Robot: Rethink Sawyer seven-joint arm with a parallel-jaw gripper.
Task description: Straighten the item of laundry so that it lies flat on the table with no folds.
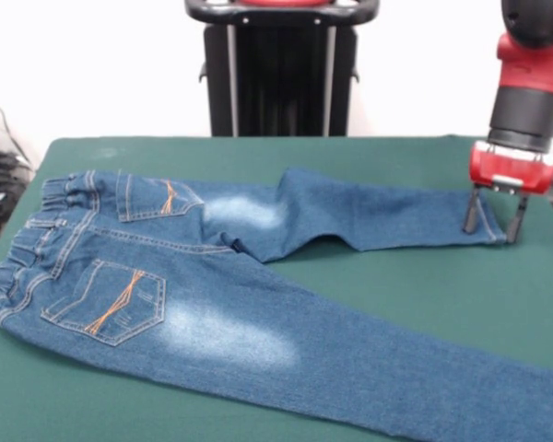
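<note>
A small pair of blue denim jeans (258,304) lies back-side up on the dark green table (424,285), its elastic waistband (32,249) bunched at the left and both legs running off to the right. Relative to that waistband, the two back pockets (108,301) sit just to its right, each crossed by orange stitching, and beyond each pocket there is a faded whitish patch (230,336) on the seat and thigh. The nearer leg lies broad and mostly smooth, slanting down toward the lower right corner, where it runs out of the picture. The farther leg (387,216) reaches straight away from the waistband toward the right, with a soft fold or hump where it leaves the crotch (the cloth there rides up over itself and shows a darker crease beneath). A wedge of bare green felt shows between the two legs. At the far end of that upper leg, as far from the waistband as the garment goes, the red and black arm comes down and the gripper (494,217) stands with its two dark fingers (472,214) parted, one on each side of the hem, tips down at the cloth; whether they actually pinch the denim cannot be told, but the gap between them is plainly wide.
</note>
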